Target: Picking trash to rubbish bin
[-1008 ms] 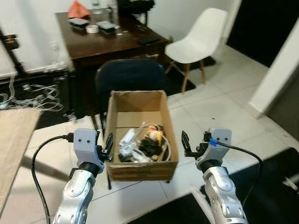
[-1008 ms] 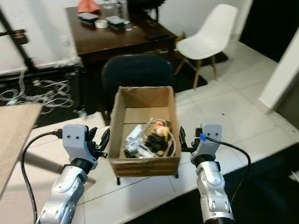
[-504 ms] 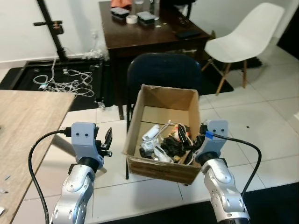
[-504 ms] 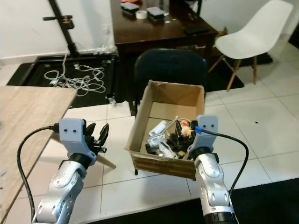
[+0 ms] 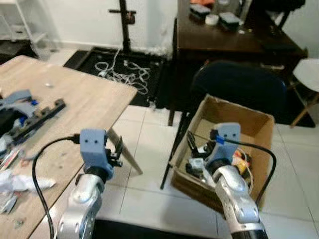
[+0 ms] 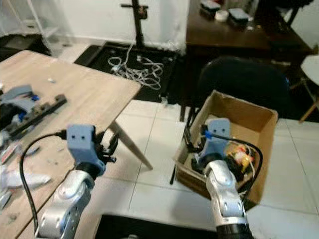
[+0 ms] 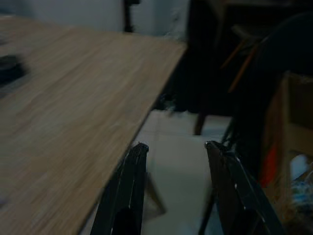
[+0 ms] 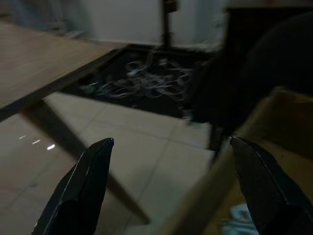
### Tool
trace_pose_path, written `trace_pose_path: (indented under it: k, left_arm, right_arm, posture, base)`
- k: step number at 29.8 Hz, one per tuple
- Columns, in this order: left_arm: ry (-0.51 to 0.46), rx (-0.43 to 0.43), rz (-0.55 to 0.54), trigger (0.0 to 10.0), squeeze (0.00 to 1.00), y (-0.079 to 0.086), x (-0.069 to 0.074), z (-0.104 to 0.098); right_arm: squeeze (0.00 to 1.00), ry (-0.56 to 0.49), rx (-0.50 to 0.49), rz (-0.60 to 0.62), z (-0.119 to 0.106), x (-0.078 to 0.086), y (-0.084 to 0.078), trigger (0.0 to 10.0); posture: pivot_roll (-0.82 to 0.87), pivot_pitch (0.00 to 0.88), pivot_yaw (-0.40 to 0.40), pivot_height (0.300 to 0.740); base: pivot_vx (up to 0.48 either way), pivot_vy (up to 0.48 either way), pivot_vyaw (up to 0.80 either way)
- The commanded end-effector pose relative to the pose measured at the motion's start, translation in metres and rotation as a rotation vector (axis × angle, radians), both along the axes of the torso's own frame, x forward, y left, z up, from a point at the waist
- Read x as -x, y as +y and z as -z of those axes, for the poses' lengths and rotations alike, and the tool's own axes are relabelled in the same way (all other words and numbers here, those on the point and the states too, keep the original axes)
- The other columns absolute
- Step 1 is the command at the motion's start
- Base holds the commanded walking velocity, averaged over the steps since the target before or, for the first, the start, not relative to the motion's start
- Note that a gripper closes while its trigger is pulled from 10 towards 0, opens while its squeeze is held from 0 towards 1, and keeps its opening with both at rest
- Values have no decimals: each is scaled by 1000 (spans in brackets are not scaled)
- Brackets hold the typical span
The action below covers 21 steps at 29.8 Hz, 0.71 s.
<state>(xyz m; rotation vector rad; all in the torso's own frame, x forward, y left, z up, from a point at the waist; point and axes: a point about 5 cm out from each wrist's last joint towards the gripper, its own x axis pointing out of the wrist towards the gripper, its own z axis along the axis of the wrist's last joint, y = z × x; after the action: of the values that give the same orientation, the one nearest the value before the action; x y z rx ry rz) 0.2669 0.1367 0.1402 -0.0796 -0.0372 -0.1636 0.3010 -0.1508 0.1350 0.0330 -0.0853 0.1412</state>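
Note:
A brown cardboard box (image 5: 234, 107) holding several bits of trash (image 5: 239, 162) sits on the right, in front of a dark chair. On the left stands a light wooden table (image 5: 75, 104) with crumpled white paper (image 5: 22, 183) near its front edge. My left gripper (image 5: 116, 151) hovers beside the table's right edge, open and empty; the left wrist view shows its fingers (image 7: 132, 186) apart over table and floor. My right gripper (image 5: 191, 144) is open and empty, above the box's near-left wall; its fingers (image 8: 88, 181) are spread wide.
A black bar-shaped tool (image 5: 37, 119) and a grey-blue object (image 5: 17, 97) lie on the table. Behind are a dark desk (image 5: 234, 40), a black chair (image 5: 239, 84), tangled cables (image 5: 122, 72) on a black mat and a stand pole (image 5: 125, 25). White tiled floor lies between table and box.
The camera has swung left: the wooden table has come into view and the box now sits at the right. Both grippers stay open and empty.

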Motion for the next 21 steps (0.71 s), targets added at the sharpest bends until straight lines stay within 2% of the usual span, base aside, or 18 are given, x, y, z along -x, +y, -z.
trace_pose_path:
  k: [1, 5, 11, 21]
  left_arm:
    - [0, -8, 11, 10000, 0, -1, 2, -2]
    - [19, 16, 36, 10000, 0, -7, 3, -6]
    - [37, -60, 27, 10000, 0, -5, 3, -4]
    - [42, -25, 22, 10000, 0, -8, 4, -10]
  right_arm:
    - [0, 13, 1, 5, 1, 1, -2, 10000]
    - [0, 16, 0, 1, 0, 1, -1, 10000]
    - [0, 28, -4, -6, 0, 1, 1, 10000]
    - [0, 49, -1, -24, -3, -1, 3, 10000]
  posture:
    - [50, 115, 9, 740]
    - [51, 126, 6, 740]
    - [51, 126, 6, 740]
    - [51, 126, 6, 740]
  base:
    - [0, 0, 800]
    - [0, 0, 800]
    - [0, 0, 800]
    - [0, 0, 800]
